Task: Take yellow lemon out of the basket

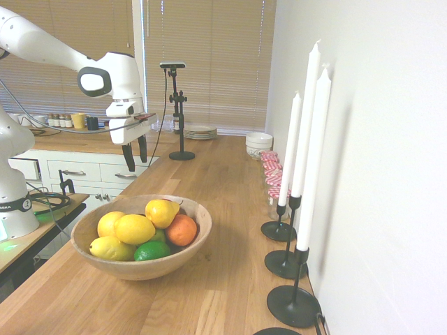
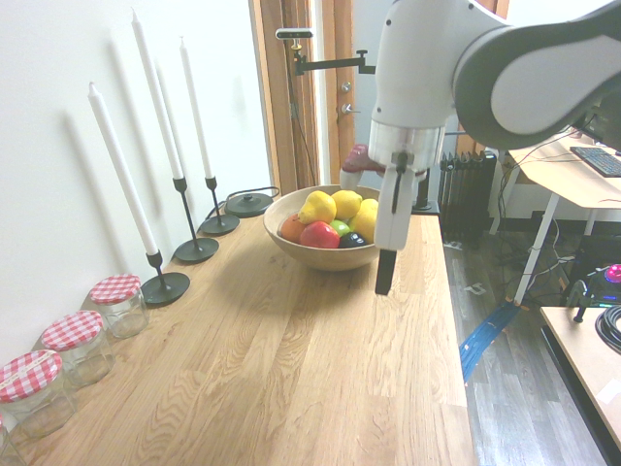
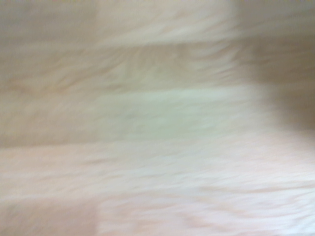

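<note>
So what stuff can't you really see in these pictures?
- Wrist view: only blurred wooden countertop; no fruit shows.
- Basket: the fruit underneath is hidden by the yellow lemon and its neighbours, in both exterior views.
- End effector: the second exterior view shows one dark finger, the other hidden behind it.
- Red-lidded jars: first exterior view, half hidden behind the candles.

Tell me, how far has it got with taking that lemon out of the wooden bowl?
Nothing is done yet: the plump, bright yellow lemon lies in the wide, round wooden bowl among the other fruit. The tool is open and empty, hanging above the wooden counter, short of the bowl. Reaching, grasping and lifting all remain.
</note>
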Motion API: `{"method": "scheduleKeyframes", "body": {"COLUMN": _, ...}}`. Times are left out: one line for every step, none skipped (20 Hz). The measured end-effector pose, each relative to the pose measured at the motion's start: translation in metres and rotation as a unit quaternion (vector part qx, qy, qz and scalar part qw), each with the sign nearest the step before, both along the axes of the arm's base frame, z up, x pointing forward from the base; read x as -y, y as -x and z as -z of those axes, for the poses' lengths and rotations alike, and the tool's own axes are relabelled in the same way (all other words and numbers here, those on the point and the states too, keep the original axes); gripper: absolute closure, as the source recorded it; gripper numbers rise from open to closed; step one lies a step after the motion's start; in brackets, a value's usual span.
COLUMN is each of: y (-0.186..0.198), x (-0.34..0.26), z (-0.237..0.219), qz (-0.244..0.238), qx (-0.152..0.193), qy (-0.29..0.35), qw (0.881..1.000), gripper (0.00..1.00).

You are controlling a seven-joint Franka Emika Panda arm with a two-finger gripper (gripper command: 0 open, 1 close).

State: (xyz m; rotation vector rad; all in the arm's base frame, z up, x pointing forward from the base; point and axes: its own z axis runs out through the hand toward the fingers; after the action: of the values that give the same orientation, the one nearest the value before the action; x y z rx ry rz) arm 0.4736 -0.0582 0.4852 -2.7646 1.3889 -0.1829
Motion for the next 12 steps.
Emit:
{"method": "scheduleKeyframes", "body": {"y": -0.002, "x": 0.010, "z": -0.005, "qz": 0.004, "qx": 0.002, "qy": 0.001, "qw": 1.000, "gripper": 0.00}}
{"method": "scheduleKeyframes", "body": {"y": -0.004, "x": 0.022, "z": -0.010, "qz": 0.010, "qx": 0.002, "qy": 0.004, "qw": 1.000, "gripper": 0.00}}
{"method": "scheduleKeyframes", "body": {"y": -0.005, "x": 0.035, "z": -0.016, "qz": 0.014, "qx": 0.003, "qy": 0.006, "qw": 1.000, "gripper": 0.00}}
{"method": "scheduleKeyframes", "body": {"y": -0.007, "x": 0.048, "z": -0.021, "qz": 0.019, "qx": 0.004, "qy": 0.007, "qw": 1.000, "gripper": 0.00}}
{"method": "scheduleKeyframes", "body": {"y": -0.008, "x": 0.061, "z": -0.027, "qz": 0.025, "qx": 0.005, "qy": 0.007, "qw": 1.000, "gripper": 0.00}}
{"method": "scheduleKeyframes", "body": {"y": -0.009, "x": 0.076, "z": -0.034, "qz": 0.029, "qx": 0.006, "qy": 0.007, "qw": 1.000, "gripper": 0.00}}
{"method": "scheduleKeyframes", "body": {"y": -0.010, "x": 0.091, "z": -0.040, "qz": 0.034, "qx": 0.007, "qy": 0.007, "qw": 0.999, "gripper": 0.00}}
{"method": "scheduleKeyframes", "body": {"y": -0.011, "x": 0.105, "z": -0.046, "qz": 0.037, "qx": 0.007, "qy": 0.007, "qw": 0.999, "gripper": 0.00}}
{"method": "scheduleKeyframes", "body": {"y": -0.011, "x": 0.118, "z": -0.051, "qz": 0.040, "qx": 0.007, "qy": 0.006, "qw": 0.999, "gripper": 0.00}}
{"method": "scheduleKeyframes", "body": {"y": -0.013, "x": 0.130, "z": -0.056, "qz": 0.041, "qx": 0.008, "qy": 0.005, "qw": 0.999, "gripper": 0.00}}
{"method": "scheduleKeyframes", "body": {"y": -0.015, "x": 0.140, "z": -0.059, "qz": 0.038, "qx": 0.007, "qy": 0.005, "qw": 0.999, "gripper": 0.00}}
{"method": "scheduleKeyframes", "body": {"y": -0.017, "x": 0.149, "z": -0.062, "qz": 0.030, "qx": 0.004, "qy": 0.006, "qw": 1.000, "gripper": 0.00}}
